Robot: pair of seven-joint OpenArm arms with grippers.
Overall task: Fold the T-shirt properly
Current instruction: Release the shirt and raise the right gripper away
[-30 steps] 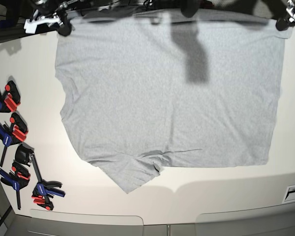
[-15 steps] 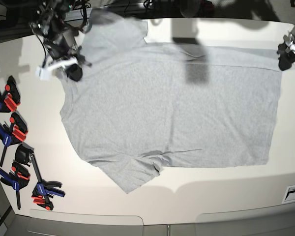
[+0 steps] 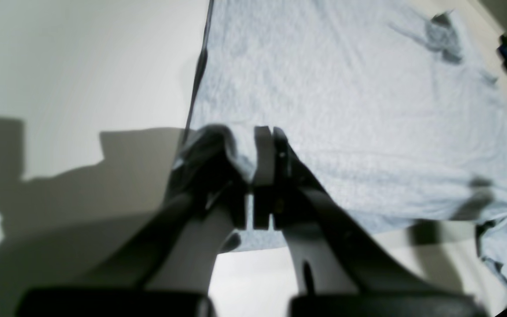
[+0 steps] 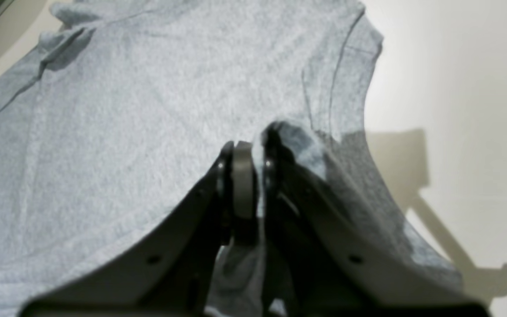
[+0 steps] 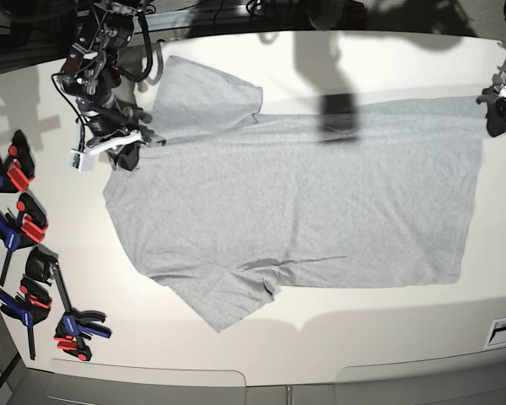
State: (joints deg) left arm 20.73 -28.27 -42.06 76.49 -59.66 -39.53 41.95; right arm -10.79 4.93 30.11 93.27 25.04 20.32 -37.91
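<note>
Base view: the T-shirt [image 5: 304, 194] lies spread, plain grey side up, on a white table [image 5: 388, 312]. Its body covers most of the table's middle. One sleeve [image 5: 204, 94] lies flat at the far left corner of the cloth; the other sleeve [image 5: 228, 299] points toward the near edge, slightly rumpled where it joins the body.

The right gripper [image 5: 126, 152], at the view's left, is closed on the shirt's edge just below the far sleeve. The left gripper [image 5: 496, 116], at the view's right, is closed on the far right corner of the cloth.

Right wrist view: the right gripper [image 4: 251, 152] has its jaws pressed together with a fold of grey fabric [image 4: 297, 141] pinched between them; the shirt stretches away from the fingers.

Left wrist view: the left gripper [image 3: 253, 145] likewise has its jaws together on the shirt's edge, with cloth bunched over one finger [image 3: 209, 149].

A row of blue, red and black clamps [image 5: 25, 245] lies on the table's left margin, apart from the shirt. No container is visible.
</note>
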